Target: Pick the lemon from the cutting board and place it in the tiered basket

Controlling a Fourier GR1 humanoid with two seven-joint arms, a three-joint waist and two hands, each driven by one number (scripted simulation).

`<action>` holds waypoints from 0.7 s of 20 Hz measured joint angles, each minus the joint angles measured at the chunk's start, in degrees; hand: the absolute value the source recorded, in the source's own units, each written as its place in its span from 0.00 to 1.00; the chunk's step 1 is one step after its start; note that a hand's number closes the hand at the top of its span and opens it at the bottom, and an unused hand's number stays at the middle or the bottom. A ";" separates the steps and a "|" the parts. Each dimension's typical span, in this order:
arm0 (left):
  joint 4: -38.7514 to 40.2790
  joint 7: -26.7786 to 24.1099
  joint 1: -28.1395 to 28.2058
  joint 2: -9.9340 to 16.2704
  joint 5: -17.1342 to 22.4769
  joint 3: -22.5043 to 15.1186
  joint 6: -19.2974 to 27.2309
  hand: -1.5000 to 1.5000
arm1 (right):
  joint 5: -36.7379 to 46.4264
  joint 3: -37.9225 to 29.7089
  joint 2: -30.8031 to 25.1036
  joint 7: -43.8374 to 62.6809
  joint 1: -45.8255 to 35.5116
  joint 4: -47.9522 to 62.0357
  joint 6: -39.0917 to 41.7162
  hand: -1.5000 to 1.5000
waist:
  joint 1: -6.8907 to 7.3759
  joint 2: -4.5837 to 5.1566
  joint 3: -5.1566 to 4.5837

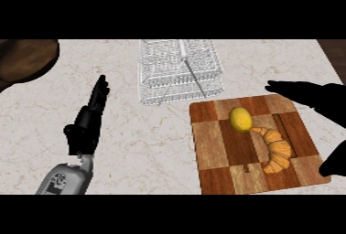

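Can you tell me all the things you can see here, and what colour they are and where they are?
lemon: one, yellow, on the cutting board near its top, just touching the croissant's upper end.
croissant: one, golden brown, on the board below and right of the lemon.
cutting board: one, brown wood in patches, right part of the counter.
tiered basket: one, white wire, at the counter's far middle.
dark brown round thing: one, top left corner, partly cut off.
counter: one, pale marble.
left hand: black, open, fingers straight, at the left.
right hand: black, open, above the board's top right corner.
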 measured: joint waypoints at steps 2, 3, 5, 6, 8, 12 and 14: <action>-0.34 -0.36 0.52 -0.01 -0.07 0.66 -0.85 0.50 | 2.93 0.80 0.31 -2.70 0.19 0.55 -0.53 0.00 | 0.06 0.00 0.00; 0.06 -0.74 0.55 0.21 -0.09 1.26 -1.28 0.50 | 3.89 0.99 0.25 -3.57 0.57 -0.19 -0.54 0.00 | 0.01 0.00 0.01; 0.91 -1.35 0.30 -1.15 -1.01 0.87 -0.68 0.50 | 7.59 2.47 -0.11 -7.61 1.44 0.13 -2.42 0.00 | 0.02 0.03 0.01; 1.44 -2.13 0.72 -1.51 -1.20 0.86 -0.80 0.50 | 9.10 3.34 0.41 -8.07 1.80 -0.52 -3.19 0.00 | 0.00 0.02 0.02; 1.23 -1.97 0.84 -1.45 -1.16 1.62 -1.57 0.50 | 12.06 4.52 1.49 -9.42 0.61 1.00 -4.24 0.00 | 0.10 0.03 0.01; 0.63 -1.75 1.15 -1.98 -1.84 2.26 -2.26 0.50 | 16.67 4.97 3.60 -10.00 0.95 1.82 -6.50 0.00 | 0.04 0.01 0.01; 0.47 -1.40 1.20 -2.30 -2.29 2.42 -2.47 0.50 | 18.53 4.28 3.62 -11.37 1.39 3.45 -7.77 0.00 | 0.04 0.01 0.01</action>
